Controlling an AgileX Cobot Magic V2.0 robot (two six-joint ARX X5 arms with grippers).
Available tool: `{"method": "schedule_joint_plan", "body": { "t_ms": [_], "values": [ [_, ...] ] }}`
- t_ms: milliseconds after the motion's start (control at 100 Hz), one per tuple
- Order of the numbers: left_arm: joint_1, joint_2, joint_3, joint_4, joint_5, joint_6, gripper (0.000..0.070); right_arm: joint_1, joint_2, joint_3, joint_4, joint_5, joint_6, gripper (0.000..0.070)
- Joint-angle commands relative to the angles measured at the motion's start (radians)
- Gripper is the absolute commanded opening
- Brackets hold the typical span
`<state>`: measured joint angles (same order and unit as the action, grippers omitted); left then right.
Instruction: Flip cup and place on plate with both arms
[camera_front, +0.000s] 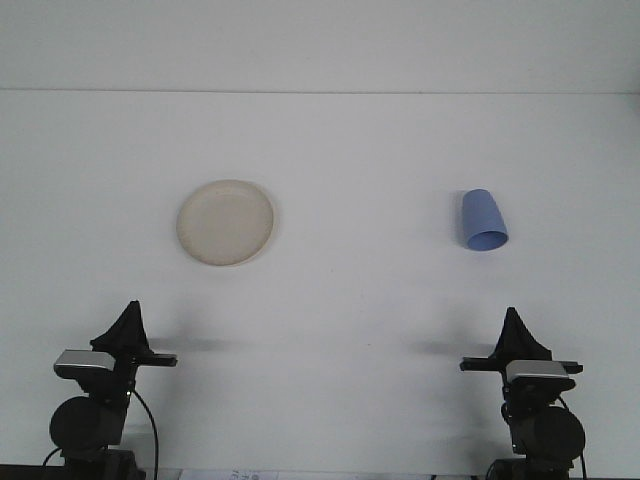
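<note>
Right gripper (512, 322): parked low at the near edge of the table, fingers drawn together to a single point, grasping nothing and touching nothing.
Left gripper (130, 314): parked likewise on the other side, fingers drawn together to a point, grasping nothing.
Cup (483, 221): blue, lying on its side on the table, well ahead of the right gripper and slightly to its inner side; far across from the left gripper.
Cup axis: close to level, narrow base pointing away from the camera, wide rim toward it.
Plate (226, 222): cream, round, lying flat, well ahead of the left gripper and somewhat to its inner side; well apart from the cup.
Nearer arm: the right one for the cup, the left one for the plate.
Deciding relation: the cup lies almost straight forward of the right gripper, so a forward reach looks enough.
Likely next need: the right fingers must spread before they can close round the cup's wall.
Task progress: by my judgement not begun; cup unflipped, plate bare.
</note>
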<state>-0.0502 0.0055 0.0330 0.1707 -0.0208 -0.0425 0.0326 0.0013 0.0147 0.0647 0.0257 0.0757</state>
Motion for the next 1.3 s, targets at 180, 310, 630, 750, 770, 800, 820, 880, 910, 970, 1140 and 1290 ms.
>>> {"method": "schedule_joint_plan", "body": {
  "t_ms": [180, 310, 630, 750, 770, 800, 820, 880, 910, 970, 1140, 1290],
  "values": [
    [-0.001, 0.000, -0.018, 0.010, 0.001, -0.001, 0.0012, 0.000, 0.000, -0.002, 0.012, 0.000, 0.006, 0.0000],
    [-0.001, 0.000, -0.018, 0.010, 0.002, -0.001, 0.0012, 0.000, 0.000, 0.008, 0.018, 0.000, 0.007, 0.0000],
    [-0.001, 0.000, -0.018, 0.010, 0.002, -0.001, 0.0012, 0.000, 0.231, 0.315, -0.241, 0.027, 0.002, 0.0000],
    [-0.001, 0.000, -0.018, 0.010, 0.002, -0.001, 0.0012, 0.000, 0.412, 0.490, -0.352, 0.027, -0.002, 0.0000],
    [-0.001, 0.000, -0.018, 0.010, 0.002, -0.001, 0.0012, 0.000, 0.440, 0.517, -0.367, 0.025, -0.001, 0.0000],
    [-0.001, 0.000, -0.018, 0.010, 0.002, -0.001, 0.0012, 0.000, 0.482, 0.557, -0.387, 0.023, -0.001, 0.0000],
    [-0.001, 0.000, -0.018, 0.010, 0.002, -0.001, 0.0012, 0.001, 0.507, 0.582, -0.397, 0.022, -0.001, 0.0000],
    [-0.001, 0.000, -0.018, 0.010, 0.002, -0.001, 0.0012, 0.002, 0.571, 0.643, -0.404, 0.023, -0.001, 0.0000],
    [-0.001, 0.000, -0.018, 0.010, 0.002, -0.001, 0.0012, 0.002, 0.597, 0.666, -0.394, 0.023, 0.000, 0.0000],
    [-0.001, 0.000, -0.018, 0.010, 0.002, -0.001, 0.0012, 0.002, 0.645, 0.695, -0.348, 0.023, 0.007, 0.0000],
    [-0.001, 0.000, -0.018, 0.010, 0.002, -0.001, 0.0012, 0.002, 0.735, 0.707, -0.283, 0.025, 0.020, 0.0138],
    [-0.001, 0.000, -0.018, 0.010, 0.002, -0.001, 0.0012, 0.002, 0.830, 0.696, -0.283, 0.024, 0.043, 0.0496]
  ]
}}
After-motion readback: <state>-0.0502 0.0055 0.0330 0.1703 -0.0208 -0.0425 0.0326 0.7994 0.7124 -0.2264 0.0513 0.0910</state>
